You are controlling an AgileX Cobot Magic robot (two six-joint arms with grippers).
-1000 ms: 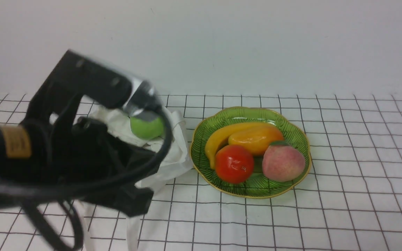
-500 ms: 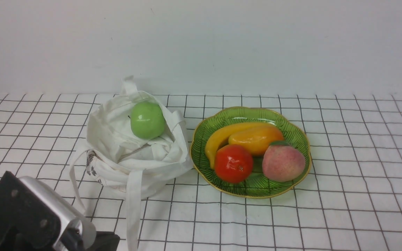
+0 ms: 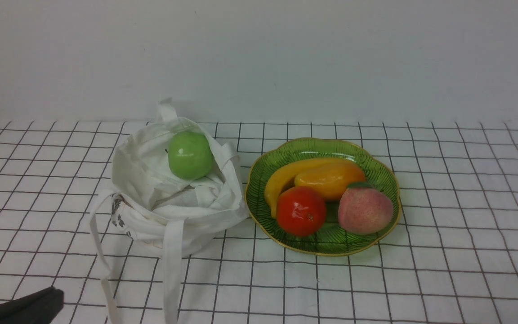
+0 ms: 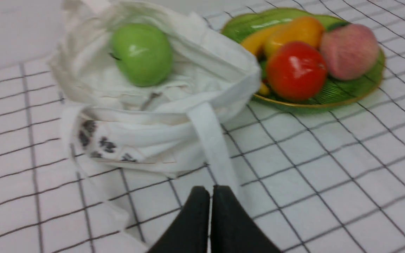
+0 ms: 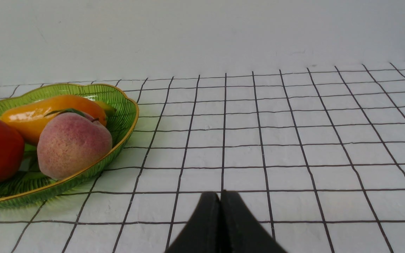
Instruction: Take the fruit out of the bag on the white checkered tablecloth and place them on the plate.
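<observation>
The white cloth bag (image 3: pixel 173 202) sits slumped on the white checkered tablecloth (image 3: pixel 443 202), and the green apple (image 3: pixel 190 155) rests in its open top. It also shows in the left wrist view (image 4: pixel 142 54). The green plate (image 3: pixel 376 168) stands right of the bag and holds the orange-yellow mango (image 3: pixel 331 180), a banana (image 3: pixel 279 180), a red fruit (image 3: pixel 301 211) and a peach (image 3: pixel 365 210). My left gripper (image 4: pixel 210 191) is shut and empty, high over the cloth in front of the bag. My right gripper (image 5: pixel 220 196) is shut and empty, right of the plate (image 5: pixel 127 124).
The bag's long strap handles (image 3: pixel 171 270) trail forward over the cloth toward the front edge. A plain white wall (image 3: pixel 259 58) closes the back. A dark bit of my left arm (image 3: pixel 20 308) shows at the front view's lower left corner.
My left arm has pulled back from over the bag toward the near left corner and has almost left the front view. The apple stays in the bag's top.
</observation>
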